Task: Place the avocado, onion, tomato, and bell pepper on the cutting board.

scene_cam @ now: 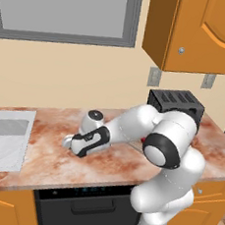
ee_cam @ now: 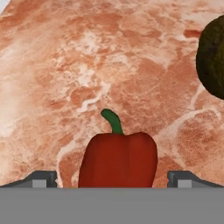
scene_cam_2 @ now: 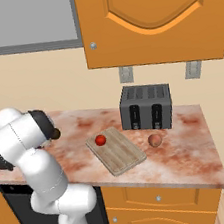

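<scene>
The gripper stands wide open with nothing in it, low over the counter, and the red bell pepper sits straight between the two finger tips at 6 o'clock in the hand view — bracketed but not yet gripped, as far as the pictures show. The dark avocado lies on the marble at about 2 o'clock from the pepper, apart from it. Further out, in the right base view, the cutting board carries one red ball, most likely the tomato, near its 11 o'clock corner; the pinkish-brown onion rests on the counter just off the board at 3 o'clock, in front of the black toaster. So one of four looks done — pepper, avocado and onion remain. A sink lies at the counter's left end. The avocado is near enough to be nudged on the lift, I judge; the board is otherwise bare.
</scene>
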